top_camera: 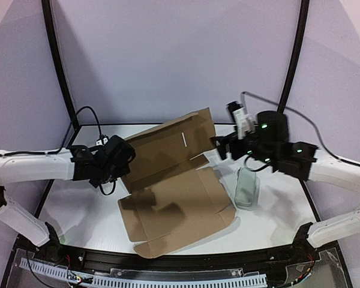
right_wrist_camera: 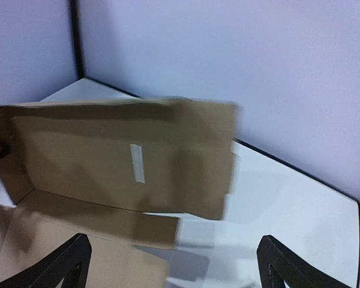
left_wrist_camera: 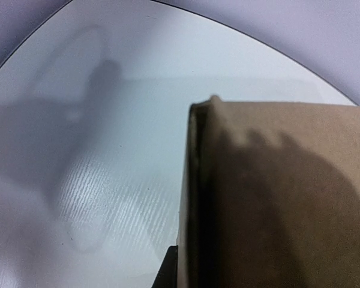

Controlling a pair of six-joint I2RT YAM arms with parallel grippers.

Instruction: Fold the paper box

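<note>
On the table (top_camera: 78, 207) sits one paper box (top_camera: 180, 207); the left gripper (top_camera: 125, 159) pinches its nine-o'clock edge. The right gripper (top_camera: 223, 147), at three o'clock, gapes wide.

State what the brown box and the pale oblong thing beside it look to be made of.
The paper box: matte brown cardboard, probably corrugated. It holds sharp creases, die-cut flaps and a slit. The pale oblong object: see-through grey-green, likely plastic or glass. The view does not settle which.
</note>
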